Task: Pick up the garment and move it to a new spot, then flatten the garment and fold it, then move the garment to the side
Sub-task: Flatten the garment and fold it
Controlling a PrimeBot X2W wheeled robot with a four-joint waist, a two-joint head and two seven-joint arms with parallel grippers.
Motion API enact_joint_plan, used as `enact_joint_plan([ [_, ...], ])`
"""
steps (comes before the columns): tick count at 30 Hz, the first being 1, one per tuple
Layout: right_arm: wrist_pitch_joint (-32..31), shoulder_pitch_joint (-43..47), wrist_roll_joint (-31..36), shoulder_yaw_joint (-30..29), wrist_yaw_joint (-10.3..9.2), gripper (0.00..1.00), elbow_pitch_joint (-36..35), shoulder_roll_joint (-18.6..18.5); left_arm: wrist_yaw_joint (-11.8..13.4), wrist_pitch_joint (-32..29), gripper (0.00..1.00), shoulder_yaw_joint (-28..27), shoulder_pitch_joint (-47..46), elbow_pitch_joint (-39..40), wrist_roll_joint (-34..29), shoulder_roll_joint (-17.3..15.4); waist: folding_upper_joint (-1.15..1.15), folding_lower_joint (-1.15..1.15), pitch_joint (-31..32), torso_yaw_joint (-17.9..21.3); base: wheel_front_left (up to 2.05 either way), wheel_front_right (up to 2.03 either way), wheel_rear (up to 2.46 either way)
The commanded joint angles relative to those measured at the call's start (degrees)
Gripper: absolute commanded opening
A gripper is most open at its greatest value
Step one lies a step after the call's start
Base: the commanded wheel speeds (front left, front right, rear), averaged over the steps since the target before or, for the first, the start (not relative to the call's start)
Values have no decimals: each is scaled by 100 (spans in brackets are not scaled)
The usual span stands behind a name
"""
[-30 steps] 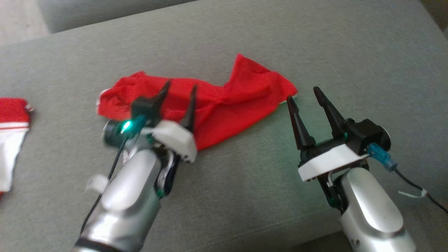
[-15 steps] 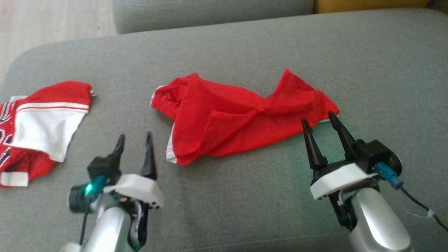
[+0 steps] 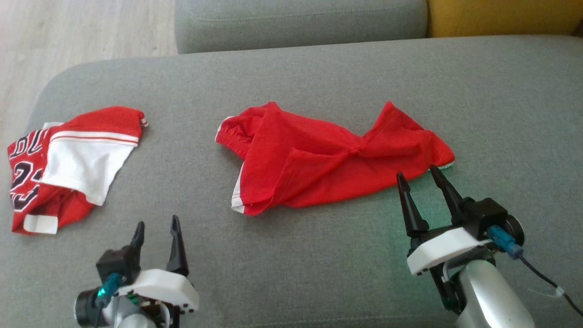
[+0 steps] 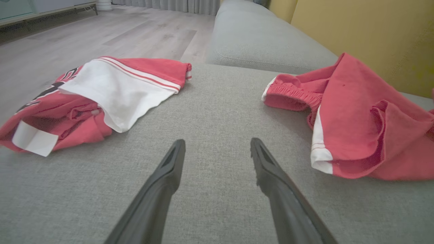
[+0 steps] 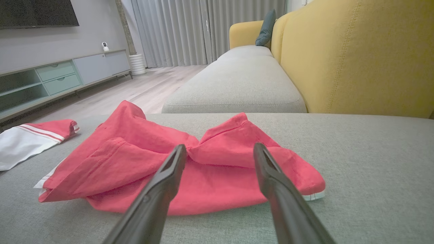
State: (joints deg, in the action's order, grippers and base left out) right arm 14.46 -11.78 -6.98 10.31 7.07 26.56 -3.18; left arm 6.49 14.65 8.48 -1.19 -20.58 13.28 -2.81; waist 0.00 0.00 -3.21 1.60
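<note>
My left claw [image 3: 156,222] sat nearest, low at the left over the grey sofa cushion [image 3: 319,259], its two dark fingers apart and holding nothing. In its wrist view bare cushion lay between the fingers. My right claw [image 3: 416,172] was at the right, also spread and empty, its tips just at the near edge of the red shorts [image 3: 319,168], by their right leg hem. I could not tell whether they touched the cloth.

The shorts lay crumpled across the middle of the cushion, waistband to the left, a white stripe showing at the near left corner. Well apart to their left lay a red-and-white jersey [image 3: 86,159], bunched near the cushion's left end. Beyond stood another grey cushion [image 3: 300,23], a yellow backrest [image 3: 501,16] and pale wooden floor [image 3: 68,32].
</note>
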Motion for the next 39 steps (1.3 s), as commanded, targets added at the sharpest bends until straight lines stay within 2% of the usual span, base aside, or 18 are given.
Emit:
enact_joint_plan([
  [1,54,-142,25,128,42,100,-162,30,-32,35,100,-117,-226,173,23,-9,0,0,-34,26,0,0,0],
  [7,54,-196,6,189,42,100,-163,30,-138,35,100,321,-391,65,137,-8,0,0,-170,188,0,0,0],
  [14,54,-308,22,246,42,100,-182,30,-146,35,100,807,-721,-134,308,-8,0,0,-429,437,0,0,0],
  [22,54,-432,-2,304,42,100,-240,30,61,35,100,702,-943,-500,370,-7,0,0,-647,727,0,0,0],
  [29,54,-484,-1,272,42,100,-269,30,-33,35,100,624,-1054,-599,359,-7,0,0,-773,810,0,0,0],
  [36,54,-525,-42,291,42,100,-263,30,-182,35,100,856,-1193,-669,424,-7,0,0,-839,839,0,0,0],
  [37,54,-528,-50,293,42,100,-259,30,-217,35,78,927,-1210,-707,447,-7,0,0,-840,839,0,0,0],
  [38,54,-527,-59,288,42,100,-255,30,-245,35,45,992,-1228,-748,474,-7,0,0,-832,836,0,0,0],
  [39,54,-523,-65,283,42,100,-251,30,-251,35,22,1040,-1246,-786,501,-7,0,0,-824,834,0,0,0],
])
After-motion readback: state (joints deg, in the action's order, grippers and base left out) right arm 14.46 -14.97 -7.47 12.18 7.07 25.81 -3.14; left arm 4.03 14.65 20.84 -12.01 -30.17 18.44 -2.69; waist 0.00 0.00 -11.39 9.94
